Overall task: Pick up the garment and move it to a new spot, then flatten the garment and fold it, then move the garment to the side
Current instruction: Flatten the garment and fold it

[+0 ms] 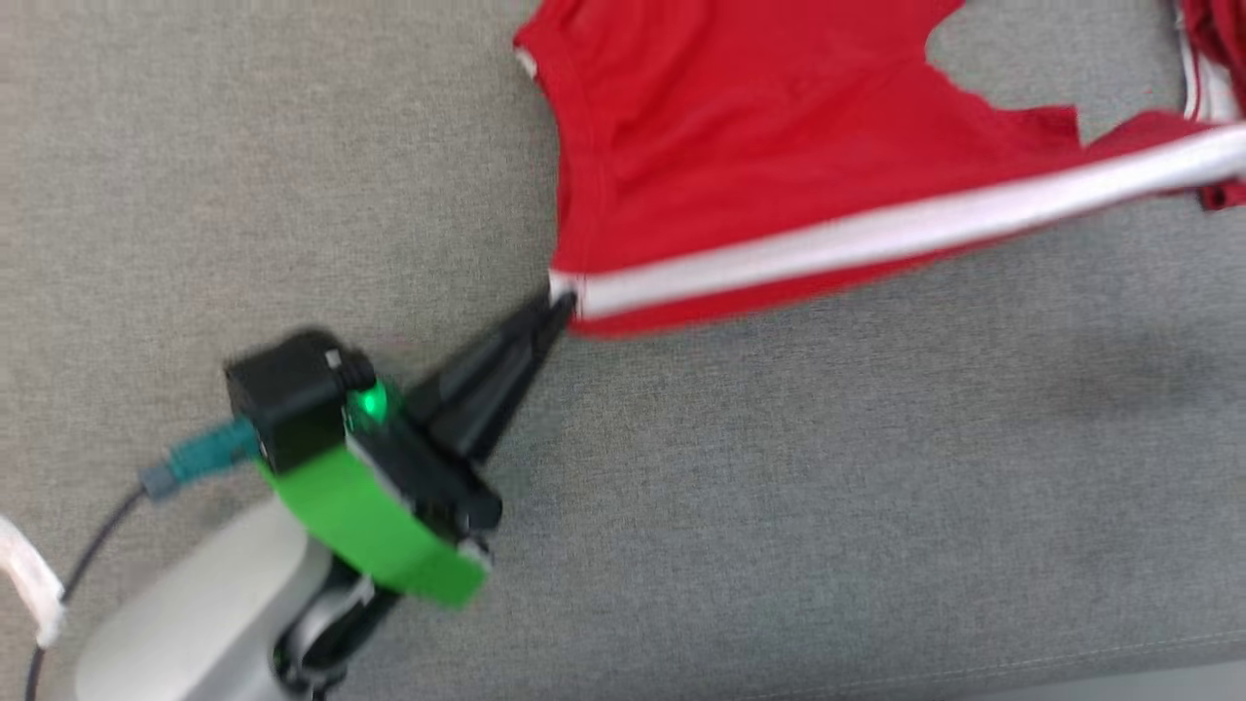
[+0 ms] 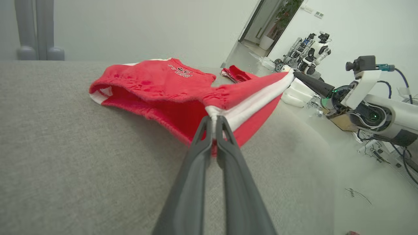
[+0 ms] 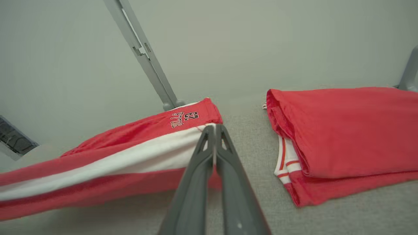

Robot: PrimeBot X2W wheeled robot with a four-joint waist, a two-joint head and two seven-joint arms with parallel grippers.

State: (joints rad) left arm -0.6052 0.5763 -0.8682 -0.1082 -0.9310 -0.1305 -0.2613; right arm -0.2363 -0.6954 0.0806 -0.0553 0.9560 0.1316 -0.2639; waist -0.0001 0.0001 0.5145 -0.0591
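The garment (image 1: 740, 146) is a pair of red shorts with a white side stripe, stretched taut above the grey table (image 1: 243, 175). My left gripper (image 1: 563, 304) is shut on the stripe's near-left corner; its wrist view shows the two fingers pinching the white edge of the shorts (image 2: 169, 88). My right gripper (image 3: 215, 129) is shut on the other end of the stripe, next to a small printed logo on the shorts (image 3: 137, 153). In the left wrist view the right gripper (image 2: 295, 74) holds the far corner, lifted off the table.
A folded red garment (image 3: 343, 130) with white trim lies on the table to the right of the shorts, its edge at the head view's top right (image 1: 1212, 68). A grey metal post (image 3: 143, 52) rises behind the table. Other robots (image 2: 310, 52) stand by a doorway.
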